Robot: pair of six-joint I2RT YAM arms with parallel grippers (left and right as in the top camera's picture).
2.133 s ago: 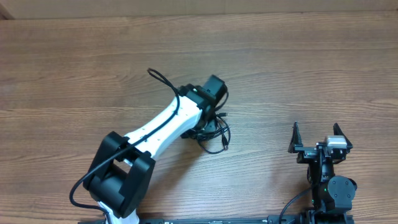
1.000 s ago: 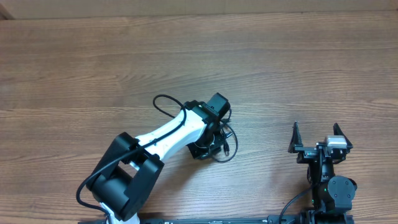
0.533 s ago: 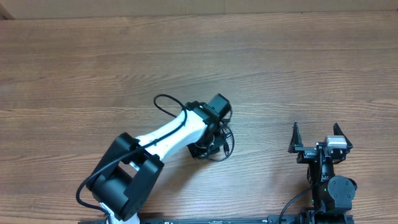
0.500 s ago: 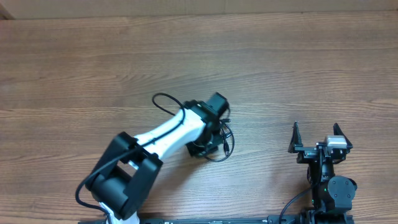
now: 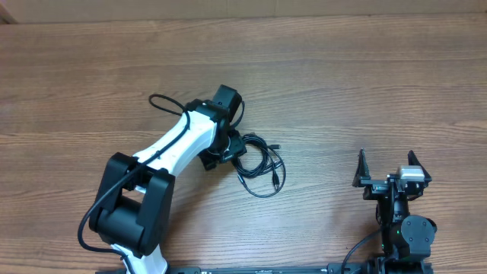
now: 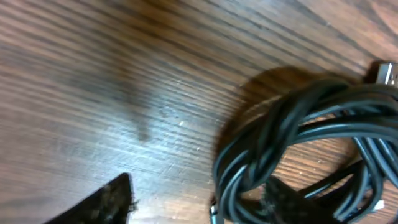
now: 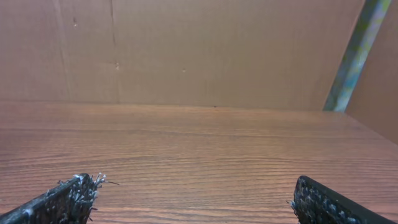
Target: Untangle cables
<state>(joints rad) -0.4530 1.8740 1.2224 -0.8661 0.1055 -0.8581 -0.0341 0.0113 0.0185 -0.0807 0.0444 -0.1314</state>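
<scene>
A black cable bundle lies coiled and tangled on the wooden table, with small plug ends at its right side. My left gripper sits at the bundle's left edge. In the left wrist view the cable coils fill the right half. The left gripper's fingers are apart, with some wood and the coil's left edge between them. Its right finger sits in among the coils and a silver plug shows at the far right. My right gripper is open and empty near the front right, far from the cables. Its wrist view shows only bare table and a cardboard wall.
The wooden table stretches around the bundle. The left arm's own black cable loops off its wrist. A cardboard wall stands behind the table in the right wrist view.
My left arm has swung to the left, off the bundle. The cables now lie uncovered and more spread out to its right. The right arm has not moved.
</scene>
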